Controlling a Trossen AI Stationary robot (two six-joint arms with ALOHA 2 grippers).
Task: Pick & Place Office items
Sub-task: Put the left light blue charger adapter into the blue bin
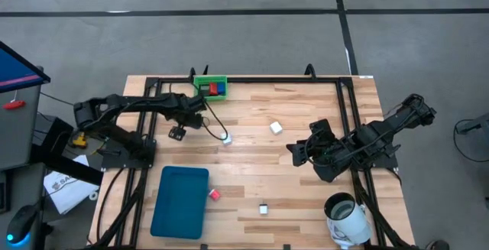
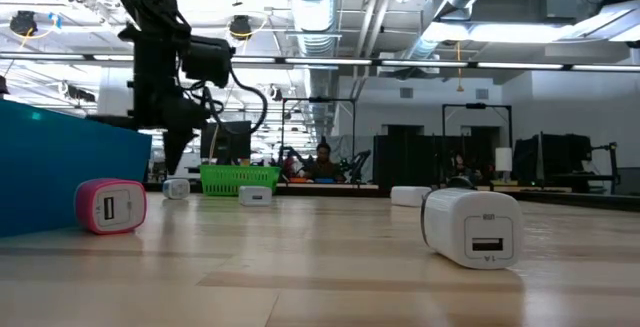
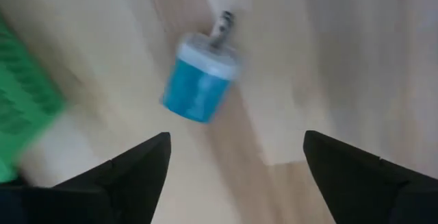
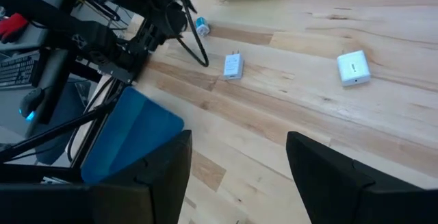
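Observation:
A small blue piece with a white cap and metal prongs (image 3: 200, 77) lies on its side on the wooden table. My left gripper (image 3: 236, 138) hangs open just above it, pointing steeply down, with the piece beyond its fingertips. The right wrist view shows the same blue piece (image 4: 202, 27) beside the left arm. The green bin (image 1: 210, 87) at the far edge holds red and blue pieces. A white plug (image 1: 226, 138), a white cube (image 1: 276, 128), a pink-red piece (image 1: 215, 194) and another white piece (image 1: 263, 209) lie loose on the table. My right gripper (image 4: 237, 138) waits open, raised over the table's right half.
A teal tray (image 1: 180, 202) lies at the near left. A large white mug-like cylinder (image 1: 348, 218) stands at the near right. A dark cable (image 1: 214, 124) runs from the left arm toward the white plug. Bare wood shows in the middle of the table.

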